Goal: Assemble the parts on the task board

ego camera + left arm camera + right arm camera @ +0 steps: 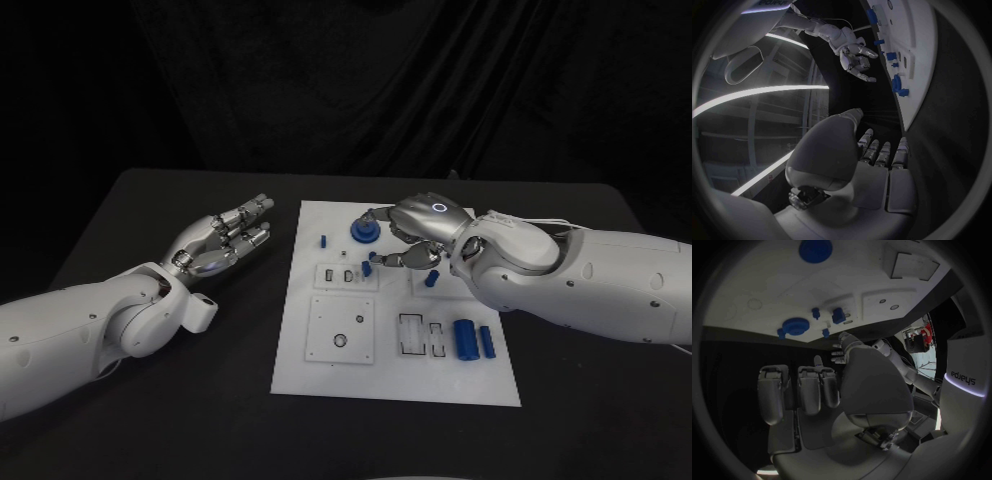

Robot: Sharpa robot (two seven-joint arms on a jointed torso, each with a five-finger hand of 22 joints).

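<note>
The white task board (378, 375) lies in the middle of the black table. At its far end stands a round blue part (366, 231), with small blue pieces (323, 240) beside it. Two blue cylinders (464, 338) lie near the board's right edge. My right hand (418, 235) hovers over the board's far end, right of the round part, fingers apart and nothing between them. The right wrist view shows the round part (795, 326) beyond the bent fingers (811, 387). My left hand (224, 240) is off the board's left side, open and holding nothing; its fingers (879, 150) are extended.
The board carries square raised plates with holes (342, 327) and slotted recesses (418, 335). The larger blue cylinder (815, 250) sits on the board farther from my right hand. Bare black table (173, 420) surrounds the board.
</note>
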